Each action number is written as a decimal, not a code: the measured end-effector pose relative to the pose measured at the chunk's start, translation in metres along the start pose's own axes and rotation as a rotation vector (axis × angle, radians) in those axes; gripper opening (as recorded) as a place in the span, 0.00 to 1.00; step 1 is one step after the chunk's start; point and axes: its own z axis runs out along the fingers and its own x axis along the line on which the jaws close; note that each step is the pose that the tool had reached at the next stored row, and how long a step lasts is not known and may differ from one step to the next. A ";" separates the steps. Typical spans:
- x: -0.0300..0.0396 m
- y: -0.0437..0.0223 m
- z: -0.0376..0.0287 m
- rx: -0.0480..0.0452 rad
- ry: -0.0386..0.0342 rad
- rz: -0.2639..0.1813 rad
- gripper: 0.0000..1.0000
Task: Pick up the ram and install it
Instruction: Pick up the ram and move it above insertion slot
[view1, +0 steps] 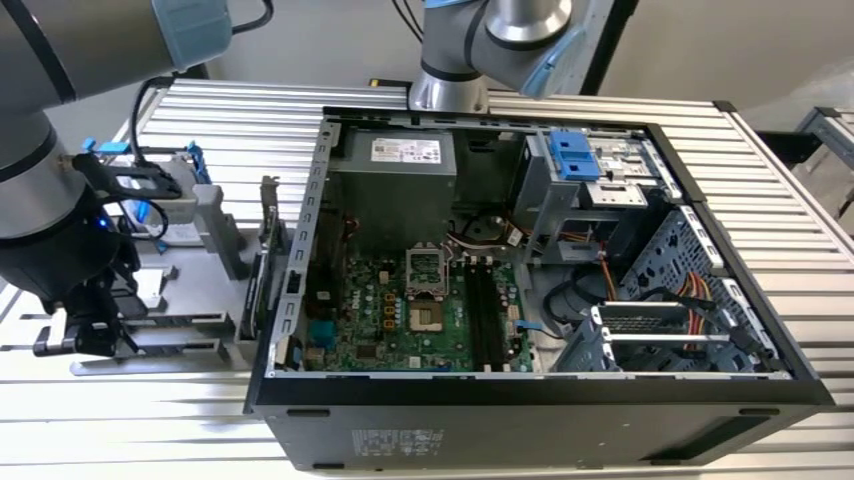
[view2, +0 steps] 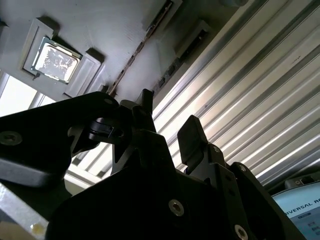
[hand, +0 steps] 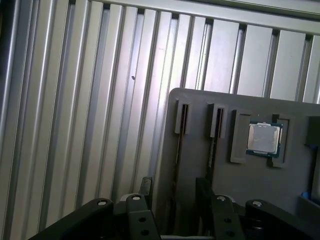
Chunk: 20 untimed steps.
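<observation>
In the first wrist view the gripper (hand: 174, 184) hangs over the grey tray (hand: 200, 102), fingers spread apart and holding nothing. The ram (hand: 178, 150) stands on edge in a narrow slot of that tray, in line with the gap between the fingers. A second slot separates it from the tray's silver chip (hand: 264, 138).

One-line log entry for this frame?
stage: pick | black hand: open, over grey slotted tray | thin dark ram stick: in tray slot, ungripped
</observation>
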 end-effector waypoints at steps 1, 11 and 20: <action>0.0000 0.0000 0.0000 0.0000 0.0001 0.000 1.00; -0.0001 -0.0001 0.0029 -0.0025 0.0189 0.001 1.00; -0.0001 -0.0002 0.0063 -0.0045 0.0343 0.001 1.00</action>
